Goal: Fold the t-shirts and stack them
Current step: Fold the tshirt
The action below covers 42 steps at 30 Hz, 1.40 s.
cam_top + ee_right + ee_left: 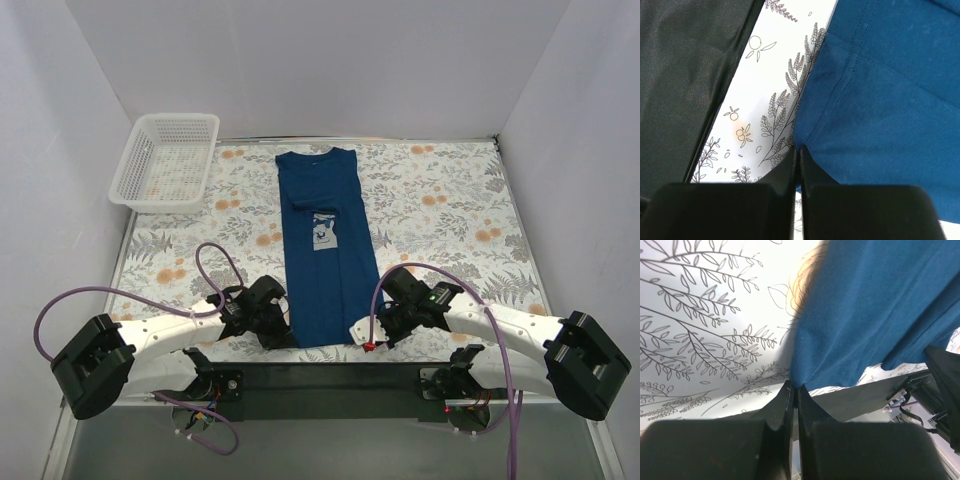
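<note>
One flower-printed table (pixel 450 200) is seen, and on it one navy t-shirt (pixel 325 270), laid flat down the middle as a long narrow strip with the collar at the far end and the hem at the near edge. One white mesh basket (pixel 160 203) is set at the far left corner, well apart from the shirt. Two arms are counted, one gripper each. The left gripper (pixel 794 390) is pressed together on the near left hem corner, and the right gripper (pixel 798 152) is pressed together on the near right hem corner. The basket and the pale chest print (pixel 323 232) are shown only by the top view. The pinched cloth and the hem stitching are shown only by the wrist views.
</note>
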### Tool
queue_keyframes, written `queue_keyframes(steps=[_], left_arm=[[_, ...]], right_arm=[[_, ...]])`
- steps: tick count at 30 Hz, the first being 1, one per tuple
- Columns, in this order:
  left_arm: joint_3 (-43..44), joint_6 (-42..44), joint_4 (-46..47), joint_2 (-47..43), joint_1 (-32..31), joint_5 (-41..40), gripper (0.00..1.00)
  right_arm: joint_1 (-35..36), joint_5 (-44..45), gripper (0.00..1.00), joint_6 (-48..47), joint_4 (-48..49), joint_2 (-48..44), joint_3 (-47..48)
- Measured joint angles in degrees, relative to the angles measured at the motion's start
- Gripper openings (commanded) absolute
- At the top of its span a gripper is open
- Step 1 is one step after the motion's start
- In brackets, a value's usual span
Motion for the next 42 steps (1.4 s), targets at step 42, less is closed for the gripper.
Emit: queue_keyframes(steps=[42], left_arm=[[25.7,21.0,-2.0,14.4,26.3,10.2,0.00]], right_arm=[[-25.4,-17.0,0.01,-8.8,-12.6,20.2,34.0]])
